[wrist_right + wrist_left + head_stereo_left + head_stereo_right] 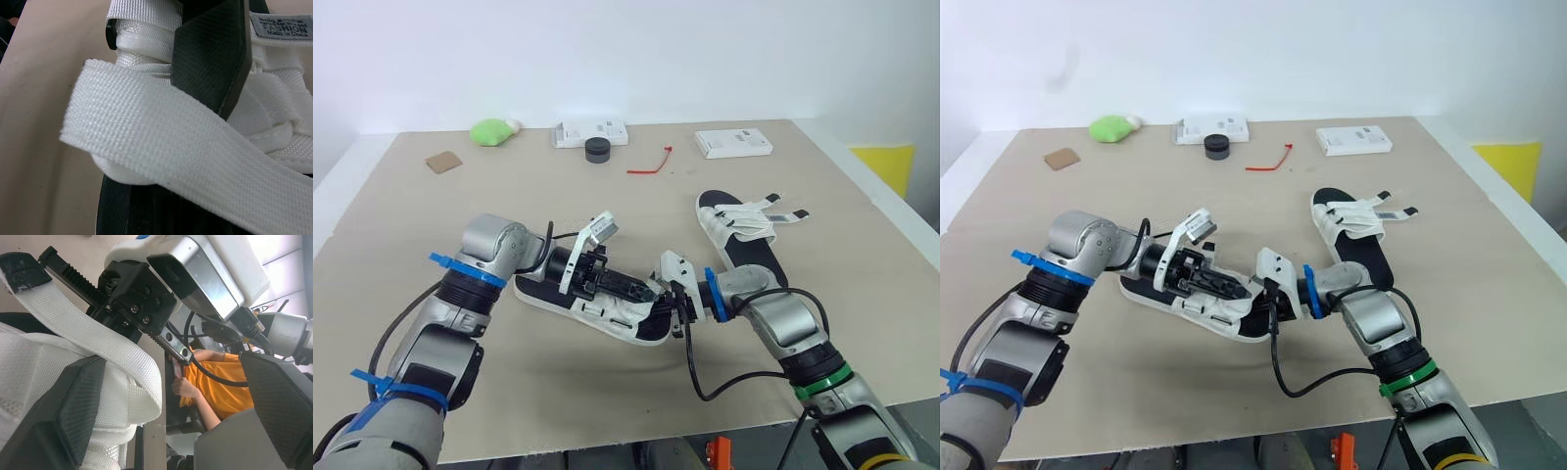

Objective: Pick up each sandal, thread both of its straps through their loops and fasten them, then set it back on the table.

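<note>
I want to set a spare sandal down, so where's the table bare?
Bare: left side, nearer than the cardboard piece; the strip between the red tie and the near sandal; right of the far sandal. Crowded: the far edge with boxes, and the near sandal.

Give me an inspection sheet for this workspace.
Surface: beige table.
Job's things: near sandal between both end effectors; far sandal flat, straps splayed.
Clutter: green lump, two boxes, black puck, red tie, brown card.
End effectors: left open astride a strap; right at the same sandal.
Cables: black loop beside the right arm.
Surroundings: white wall, yellow item, person in orange.
</note>
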### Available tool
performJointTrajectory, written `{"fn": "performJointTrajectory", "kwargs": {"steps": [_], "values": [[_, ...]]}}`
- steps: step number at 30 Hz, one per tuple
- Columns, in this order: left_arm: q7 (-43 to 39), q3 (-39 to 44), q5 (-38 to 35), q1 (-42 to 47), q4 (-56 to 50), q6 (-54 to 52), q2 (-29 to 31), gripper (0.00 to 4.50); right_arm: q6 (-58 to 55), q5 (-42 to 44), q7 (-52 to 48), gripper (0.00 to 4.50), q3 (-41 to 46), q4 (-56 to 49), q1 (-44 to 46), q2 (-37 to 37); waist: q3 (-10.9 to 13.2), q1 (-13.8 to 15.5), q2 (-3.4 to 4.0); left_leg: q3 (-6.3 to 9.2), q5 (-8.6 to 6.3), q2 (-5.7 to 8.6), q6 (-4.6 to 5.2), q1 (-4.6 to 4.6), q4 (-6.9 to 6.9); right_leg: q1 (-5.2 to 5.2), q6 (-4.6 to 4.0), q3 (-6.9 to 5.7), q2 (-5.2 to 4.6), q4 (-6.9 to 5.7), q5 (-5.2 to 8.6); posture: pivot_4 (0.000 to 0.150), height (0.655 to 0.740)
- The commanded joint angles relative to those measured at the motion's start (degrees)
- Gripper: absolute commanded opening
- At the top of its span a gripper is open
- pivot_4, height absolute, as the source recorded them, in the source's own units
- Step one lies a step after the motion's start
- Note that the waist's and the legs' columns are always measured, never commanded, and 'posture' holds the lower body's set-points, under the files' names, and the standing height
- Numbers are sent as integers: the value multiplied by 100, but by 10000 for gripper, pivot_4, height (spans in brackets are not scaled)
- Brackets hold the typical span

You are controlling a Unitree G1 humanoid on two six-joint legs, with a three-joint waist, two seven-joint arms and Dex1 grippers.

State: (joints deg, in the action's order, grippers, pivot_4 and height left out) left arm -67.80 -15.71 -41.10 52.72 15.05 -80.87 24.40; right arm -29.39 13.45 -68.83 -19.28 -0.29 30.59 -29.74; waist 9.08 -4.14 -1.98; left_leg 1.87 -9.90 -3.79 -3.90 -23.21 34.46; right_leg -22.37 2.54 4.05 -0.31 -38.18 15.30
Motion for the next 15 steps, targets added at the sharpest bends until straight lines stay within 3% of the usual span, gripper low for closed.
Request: {"fn": "performJointTrajectory", "kwargs": {"steps": [1,2,5,7,9,15], "values": [[194,-75,2,-143,-10,-159,-125,36516,-98,-112,14,0,-222,187,-110,13,0,0,0,0,0,0,0,0,0,0,0,0,0,0,0,1500,7400],[241,-53,-14,-156,-32,-186,-168,30395,-99,-109,10,0,-220,194,-96,17,0,0,0,0,0,0,0,0,0,0,0,0,1,0,0,1500,7400],[369,-17,-64,-199,-125,-267,-248,18962,-95,-104,2,0,-207,214,-76,22,0,0,0,0,-1,0,1,-1,0,0,0,1,1,0,1,1500,7400],[428,10,-83,-194,-127,-306,-282,7207,-94,-104,-3,0,-199,215,-77,17,0,0,0,0,-1,0,1,-1,0,0,0,1,1,0,1,1500,7400],[500,68,-90,-180,-106,-346,-316,542,-94,-100,4,0,-184,209,-90,14,0,0,0,0,-1,0,1,-1,0,0,0,1,1,0,1,1500,7400],[487,-4,-96,-210,-295,-230,-234,542,-94,-89,15,0,-161,198,-106,5,0,-1,0,0,-1,0,1,0,0,0,0,1,1,0,1,1500,7400]]}}
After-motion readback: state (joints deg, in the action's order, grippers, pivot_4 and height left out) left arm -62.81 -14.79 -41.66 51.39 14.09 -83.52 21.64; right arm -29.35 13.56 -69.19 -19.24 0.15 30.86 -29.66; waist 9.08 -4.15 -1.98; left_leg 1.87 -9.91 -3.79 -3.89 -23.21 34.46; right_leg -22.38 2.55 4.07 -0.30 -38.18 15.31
